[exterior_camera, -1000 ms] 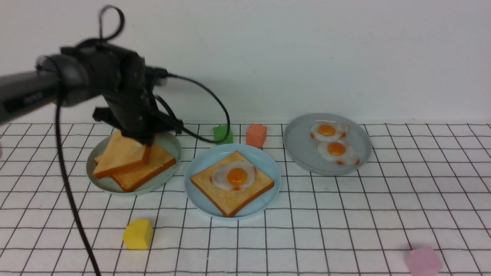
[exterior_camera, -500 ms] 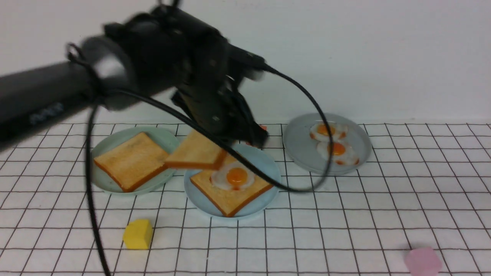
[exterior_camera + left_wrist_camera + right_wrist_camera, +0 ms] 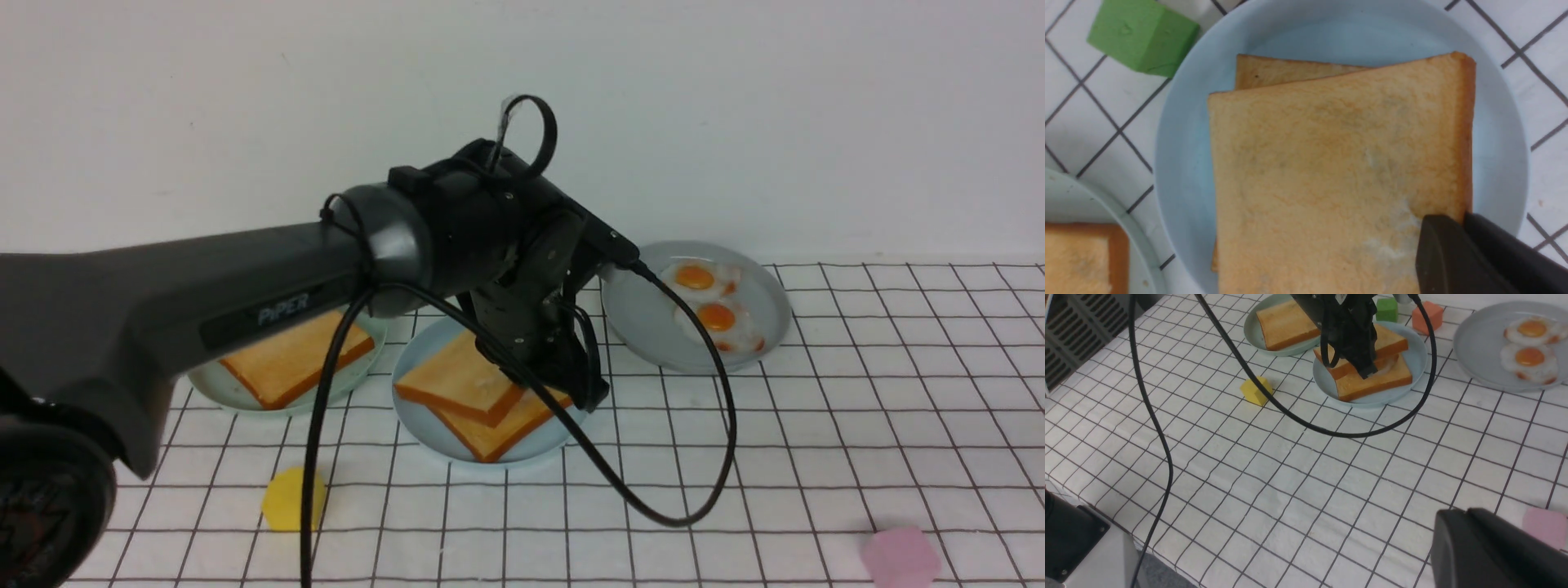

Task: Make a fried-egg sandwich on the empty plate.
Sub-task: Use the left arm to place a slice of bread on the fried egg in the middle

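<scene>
Golden-brown upper toast slice (image 3: 461, 380) clamped in left pincer (image 3: 1464, 224), lying toward pincer's 9 o'clock in front view, over blue plate (image 3: 420, 429).

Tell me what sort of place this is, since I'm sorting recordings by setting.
Probably a robotics lab or test bench rather than a real kitchen: a cabled robot arm, a grid-marked table, and toy-like fried eggs beside coloured blocks suggest so.

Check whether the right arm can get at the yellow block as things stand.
Probably not cleanly: the left arm's cable hangs across the right arm's likely approach and passes over the yellow block. Reach itself I can't judge from these views.
</scene>
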Tool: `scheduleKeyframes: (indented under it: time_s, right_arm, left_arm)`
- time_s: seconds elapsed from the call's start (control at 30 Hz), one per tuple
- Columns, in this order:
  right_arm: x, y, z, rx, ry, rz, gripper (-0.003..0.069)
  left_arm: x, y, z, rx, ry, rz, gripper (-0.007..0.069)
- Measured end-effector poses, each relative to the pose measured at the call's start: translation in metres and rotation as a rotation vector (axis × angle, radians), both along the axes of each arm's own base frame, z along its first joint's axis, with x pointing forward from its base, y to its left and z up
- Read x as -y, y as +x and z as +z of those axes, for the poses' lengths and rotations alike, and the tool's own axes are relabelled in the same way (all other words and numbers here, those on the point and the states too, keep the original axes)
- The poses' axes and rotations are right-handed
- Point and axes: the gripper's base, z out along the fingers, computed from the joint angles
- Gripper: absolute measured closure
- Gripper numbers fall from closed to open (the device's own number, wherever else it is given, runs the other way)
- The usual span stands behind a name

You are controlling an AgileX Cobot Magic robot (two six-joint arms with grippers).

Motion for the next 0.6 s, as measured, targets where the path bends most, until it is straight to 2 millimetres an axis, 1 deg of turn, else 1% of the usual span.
scheduleKeyframes:
  time_s: [0.23,0.37,0.4,0.47,0.53,0.57,0.6]
  right_arm:
    - [0.0,-0.0002,-0.0003,-0.005,0.0,0.0,0.0604]
    - [0.0,-0.0003,-0.0004,-0.005,-0.001,0.0,0.0604]
    - [0.0,-0.0003,-0.0004,-0.005,-0.001,0.0,0.0604]
    - [0.0,-0.0003,-0.0004,-0.005,-0.001,0.0,0.0604]
    - [0.0,-0.0003,-0.0004,-0.005,-0.001,0.0,0.0604]
    - [0.0,-0.0003,-0.0004,-0.005,-0.001,0.0,0.0604]
    - [0.0,-0.0003,-0.0004,-0.005,-0.001,0.0,0.0604]
  left_arm:
    - [0.0026,0.0027,-0.0092,-0.003,0.001,-0.007,0.0616]
    - [0.0031,0.0031,-0.0113,-0.006,0.001,-0.006,0.0589]
    - [0.0034,0.003,-0.0117,-0.008,-0.002,-0.006,0.0551]
    - [0.0037,0.0029,-0.0117,-0.01,-0.006,-0.004,0.0505]
    - [0.0039,0.0028,-0.0117,-0.01,-0.009,-0.004,0.0441]
    - [0.0039,0.0028,-0.0117,-0.011,-0.01,-0.003,0.0435]
    - [0.0041,0.0027,-0.0117,-0.012,-0.012,-0.003,0.0399]
